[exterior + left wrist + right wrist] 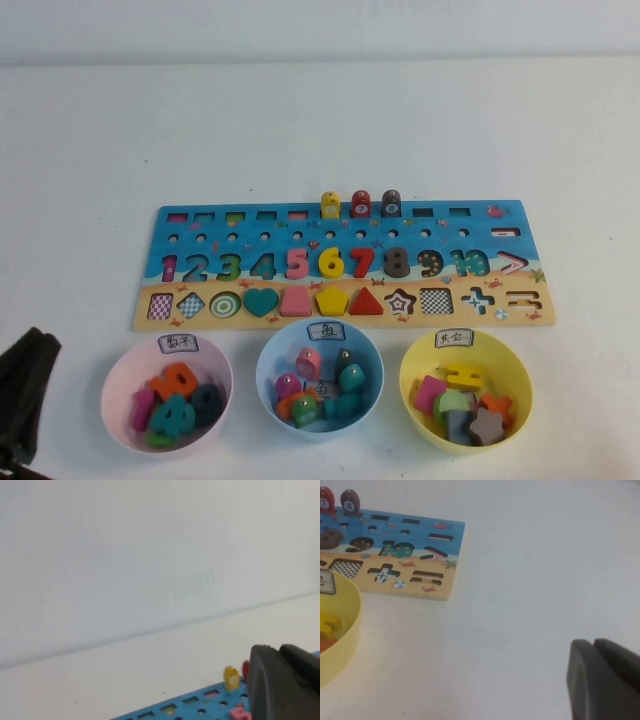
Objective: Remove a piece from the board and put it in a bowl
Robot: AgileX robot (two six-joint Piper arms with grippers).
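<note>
The blue-and-sand board [345,215] lies across the middle of the table, with yellow [330,205], red [361,204] and brown [391,203] pegs standing in its top row. A pink peg [309,362] lies inside the light blue bowl [268,352], among other pegs. My left gripper [27,395] is at the table's near left corner, shut and empty; in the left wrist view [277,650] it is raised in front of the board [200,702]. My right gripper [594,642] is shut and empty over bare table right of the board [445,555]; it is out of the high view.
A pink bowl [120,372] with number pieces stands at the front left. A yellow bowl [505,365] with mostly shape pieces stands at the front right and also shows in the right wrist view [347,630]. All three bowls sit just in front of the board.
</note>
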